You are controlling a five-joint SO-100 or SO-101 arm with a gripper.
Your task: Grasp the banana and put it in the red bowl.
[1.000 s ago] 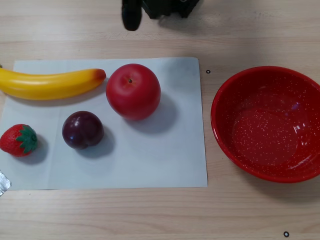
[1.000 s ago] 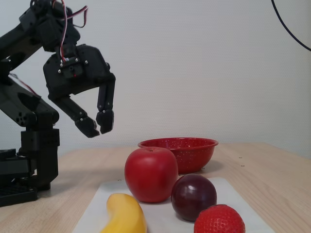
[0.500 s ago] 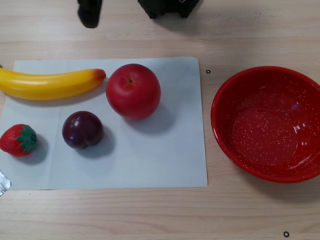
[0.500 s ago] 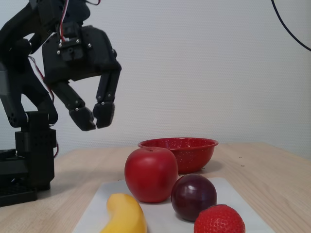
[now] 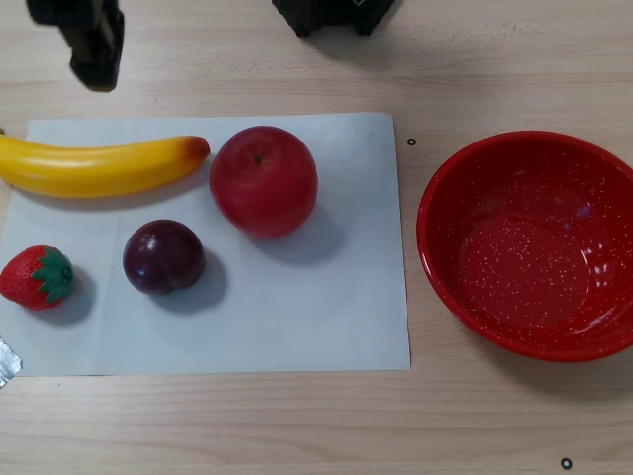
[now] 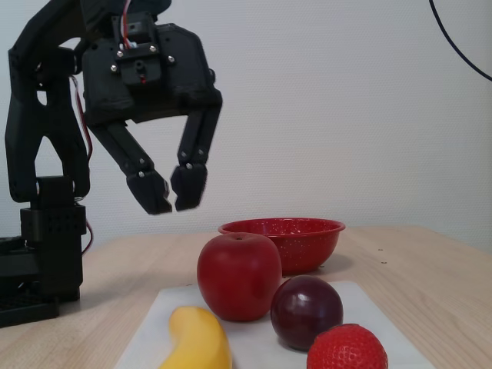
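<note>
The worktop (image 5: pixel 297 426) carries a white sheet (image 5: pixel 326 327) with four fruits on it, and the bowl (image 5: pixel 465 307) stands off the sheet, to its right in the other view. The bowl is empty. The banana (image 5: pixel 99 166) lies along the sheet's far left edge in that view, its orange tip close beside the apple (image 5: pixel 263 180), apparently with a thin gap. The gripper (image 6: pixel 171 194) hangs well above the fruit in the fixed view, the jaws holding nothing and nearly closed at the tips.

Risks, as judged from this layout:
- The jaws seem too narrow for the banana and would probably need to open before descent; otherwise the tips would land on top and push the glossy fruit aside.
- A grasp near the orange tip may knock the apple, which is round and would roll.
- A grasp far from the middle may let the long fruit swing or slip.
- The carry towards the bowl crosses over the apple; a low path could strike it.

The plum (image 5: pixel 163 256) sits just in front of the banana, clear of it. The strawberry (image 5: pixel 38 277) lies at the sheet's left edge, also apart. Neither blocks a grasp from above.
</note>
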